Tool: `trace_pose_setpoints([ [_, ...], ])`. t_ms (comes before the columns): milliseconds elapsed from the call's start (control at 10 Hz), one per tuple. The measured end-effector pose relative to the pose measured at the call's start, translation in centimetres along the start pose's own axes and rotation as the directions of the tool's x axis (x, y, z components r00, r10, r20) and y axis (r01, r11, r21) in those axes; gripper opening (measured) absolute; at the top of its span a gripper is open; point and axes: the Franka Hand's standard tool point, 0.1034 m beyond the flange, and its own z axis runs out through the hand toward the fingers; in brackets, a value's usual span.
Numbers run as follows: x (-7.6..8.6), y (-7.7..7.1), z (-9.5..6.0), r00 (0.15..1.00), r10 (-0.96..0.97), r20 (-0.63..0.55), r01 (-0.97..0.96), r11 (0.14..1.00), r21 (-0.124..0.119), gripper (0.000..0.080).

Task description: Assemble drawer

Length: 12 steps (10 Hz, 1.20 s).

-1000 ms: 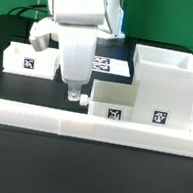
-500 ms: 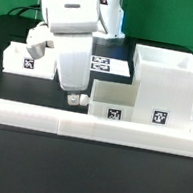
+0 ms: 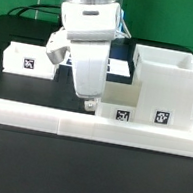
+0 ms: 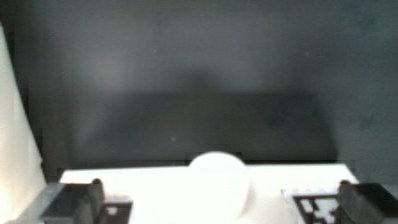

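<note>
The tall hollow white casing (image 3: 167, 84) stands at the exterior view's right with a tag on its front. A small white tray (image 3: 120, 96) lies against its left side, tag facing front. My gripper (image 3: 88, 105) is low at that tray's left end. In the wrist view its fingers (image 4: 80, 200) stand wide apart, and the tray's white end (image 4: 217, 190), with a rounded bump, fills the gap between them. The gripper (image 4: 217, 205) is open, not clamped. A second white tray (image 3: 28, 58) sits at the exterior view's left, partly hidden by the arm.
A long low white rail (image 3: 40, 121) runs along the front of the parts. The marker board (image 3: 118, 65) lies behind the arm. The dark table (image 4: 196, 80) shows beyond the tray in the wrist view.
My gripper has moved toward the exterior view's right and lowered at the small tray's left end. The small tray has slid a little right toward the casing.
</note>
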Motion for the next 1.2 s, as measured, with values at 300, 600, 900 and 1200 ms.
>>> trace_pose_setpoints([
  [300,0.8,0.1,0.2,0.999,-0.053,0.000,0.053,0.999,-0.001,0.0649],
  [600,1.1,0.2,0.1,0.999,-0.040,0.037,0.041,0.999,-0.002,0.0649],
  [900,1.0,0.2,0.2,0.999,-0.034,0.036,0.034,0.999,-0.001,0.0649],
  [1200,0.8,0.2,0.5,0.993,-0.111,0.043,0.112,0.994,-0.003,0.0649],
])
